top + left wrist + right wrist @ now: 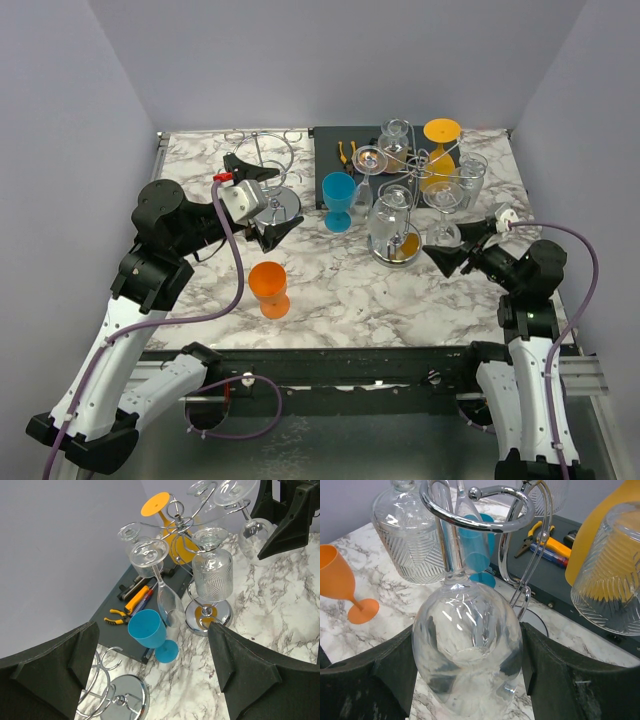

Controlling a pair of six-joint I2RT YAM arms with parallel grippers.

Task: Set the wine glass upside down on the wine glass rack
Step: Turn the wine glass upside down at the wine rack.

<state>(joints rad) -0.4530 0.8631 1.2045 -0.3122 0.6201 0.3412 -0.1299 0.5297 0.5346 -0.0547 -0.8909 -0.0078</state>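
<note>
A clear wine glass (465, 610) hangs upside down, its stem running up through a chrome ring of the wine glass rack (485, 525). My right gripper (468, 652) is shut on its bowl, one finger against each side. In the top view the glass (441, 232) is at the rack's near right side, with my right gripper (457, 247) on it. The rack (418, 165) holds several other upside-down glasses. My left gripper (262, 200) is open and empty above the table's left, beside a second, empty rack (265, 175).
An orange goblet (269, 286) stands at the front middle and a blue goblet (338, 200) stands left of the full rack. A dark tray (335, 150) with pliers and tools lies at the back. An orange glass (440, 150) and patterned glasses hang on the rack.
</note>
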